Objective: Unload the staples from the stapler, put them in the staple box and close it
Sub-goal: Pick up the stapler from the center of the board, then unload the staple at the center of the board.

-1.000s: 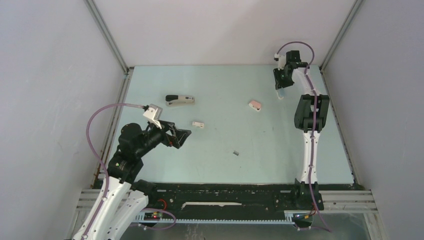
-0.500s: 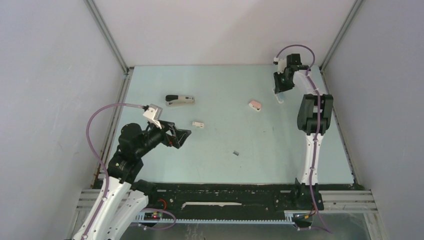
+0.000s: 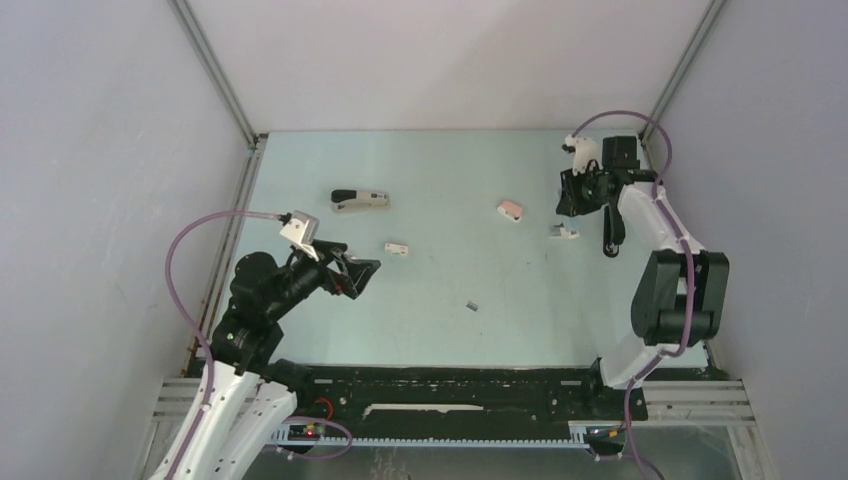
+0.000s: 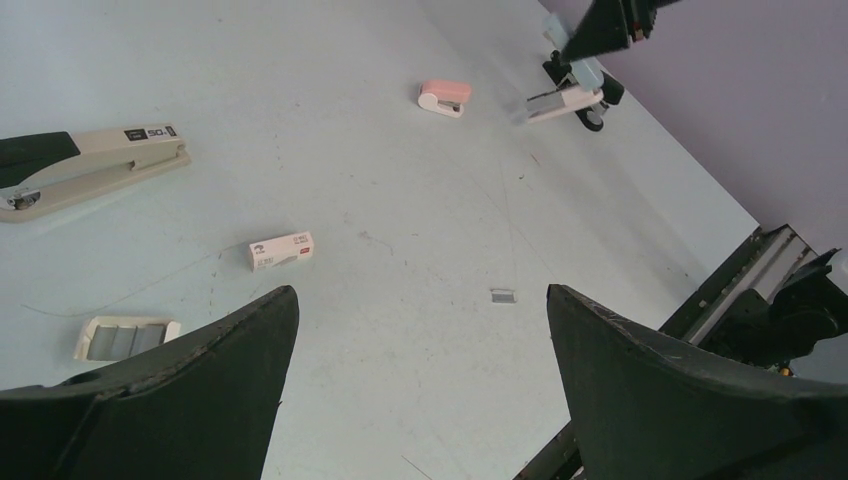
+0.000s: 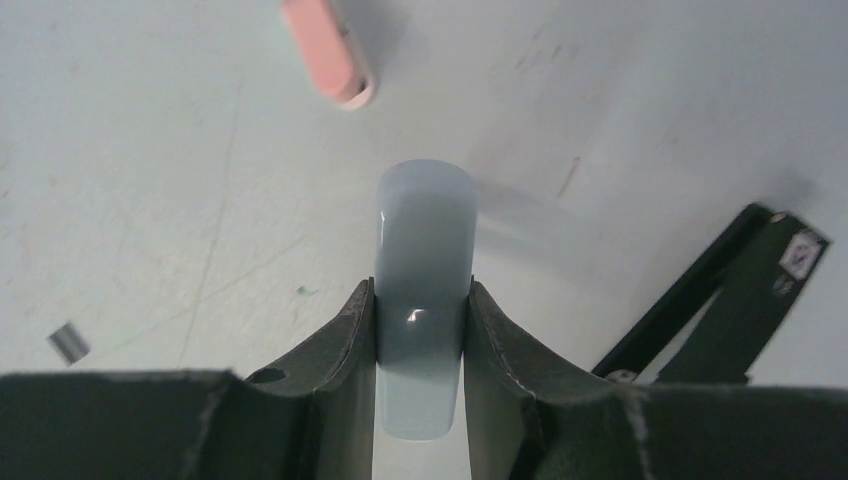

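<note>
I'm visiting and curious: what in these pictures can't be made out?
Top view: whether the stapler is loaded; it is held up, swung open.
Left wrist view: stapler's black end, cut by the left edge.
Right wrist view: pale blue object, underside hidden from view.
Top view: staples too small to count.

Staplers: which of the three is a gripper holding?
The pale blue stapler, clamped in the right gripper; the pink stapler and long black-and-beige stapler lie free.
</note>
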Controlling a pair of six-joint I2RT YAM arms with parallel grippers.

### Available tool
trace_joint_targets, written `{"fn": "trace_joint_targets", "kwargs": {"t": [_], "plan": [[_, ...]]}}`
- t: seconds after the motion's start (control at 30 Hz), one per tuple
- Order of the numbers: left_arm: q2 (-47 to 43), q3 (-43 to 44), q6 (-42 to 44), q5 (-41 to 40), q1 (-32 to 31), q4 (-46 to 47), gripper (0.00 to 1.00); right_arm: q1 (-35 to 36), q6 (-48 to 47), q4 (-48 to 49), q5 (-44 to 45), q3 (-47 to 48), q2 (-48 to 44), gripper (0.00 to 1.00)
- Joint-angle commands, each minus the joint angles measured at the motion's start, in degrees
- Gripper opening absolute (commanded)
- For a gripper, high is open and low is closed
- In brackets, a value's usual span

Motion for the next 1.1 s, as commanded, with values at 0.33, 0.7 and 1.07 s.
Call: {"fn": "trace_joint_targets", "kwargs": {"t": [0.33, 0.7, 1.07], "plan": [[1.74, -2.56, -5.79, 8.69, 0.5, 9.05, 1.0, -1.14, -12.71, -10.15, -19.71, -13.81, -18.41, 0.0], [0.75, -9.34, -15.75, 3.78, -11.98, 20.75, 1.0, -0.84, -25.59, -20.11, -28.93, -17.34, -25.02, 0.0], [6.68, -19.66, -12.92, -13.87, -32.63, 39.49, 0.98, 4.19, -39.24, -26.64, -30.77, -18.96, -30.19, 0.0]]}}
